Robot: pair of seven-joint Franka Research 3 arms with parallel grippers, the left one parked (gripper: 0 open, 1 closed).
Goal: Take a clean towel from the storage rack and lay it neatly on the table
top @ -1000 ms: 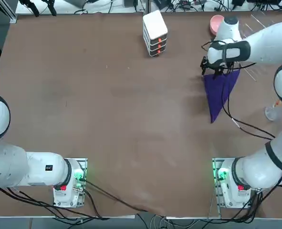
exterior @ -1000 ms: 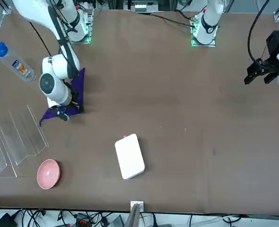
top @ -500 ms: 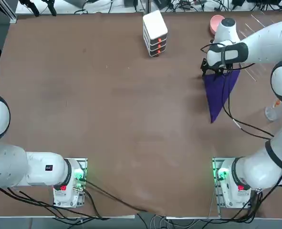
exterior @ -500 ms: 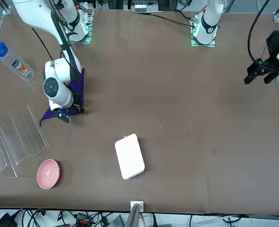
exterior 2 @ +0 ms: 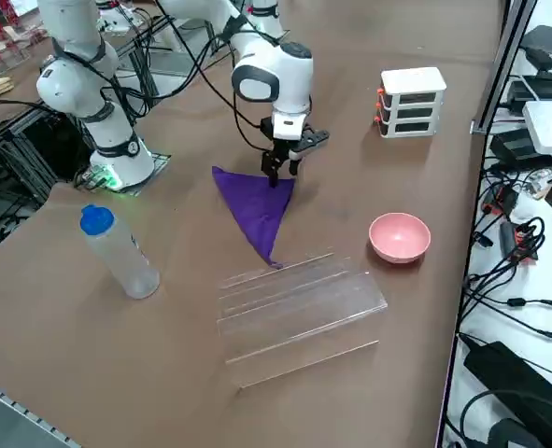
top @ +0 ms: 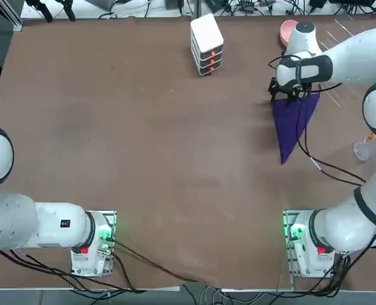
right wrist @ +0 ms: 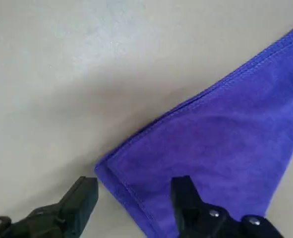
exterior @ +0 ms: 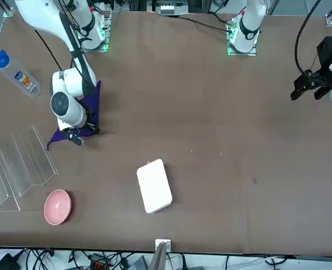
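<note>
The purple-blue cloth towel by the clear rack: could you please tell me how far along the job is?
Done: the purple-blue cloth towel lies on the brown table, off the clear rod rack.
In hand: the right gripper's fingers stand open over one corner.
Left: spreading it, since it still forms a pointed triangle.

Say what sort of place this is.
Probably a robotics lab: a robot arm bolted to a big brown table, its right gripper over a purple towel with fingers open, and loose black cables and adapters along the edge.
</note>
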